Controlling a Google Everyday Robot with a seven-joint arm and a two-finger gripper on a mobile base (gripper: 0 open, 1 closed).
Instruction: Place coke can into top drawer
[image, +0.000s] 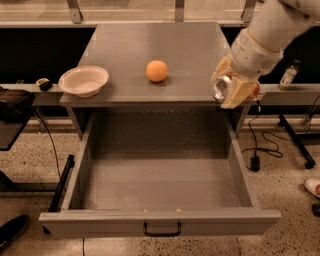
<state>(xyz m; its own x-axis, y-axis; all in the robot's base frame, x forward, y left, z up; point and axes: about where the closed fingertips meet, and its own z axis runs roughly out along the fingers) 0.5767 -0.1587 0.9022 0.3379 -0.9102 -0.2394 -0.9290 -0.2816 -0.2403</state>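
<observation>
My gripper (229, 89) hangs at the right front corner of the grey cabinet top, above the back right part of the open top drawer (160, 222). Its tan fingers (239, 94) are shut on the coke can (221, 88), which lies on its side with its silver end facing the camera; a bit of red shows at the far side. The drawer is pulled fully out, wide and deep, with a small black handle (162, 230) at the centre of its front panel.
An orange round fruit (157, 71) sits on the cabinet top (150, 45). A white bowl (83, 80) stands at the top's front left corner. A small bottle (288, 75) stands on the right ledge. Cables lie on the floor at right.
</observation>
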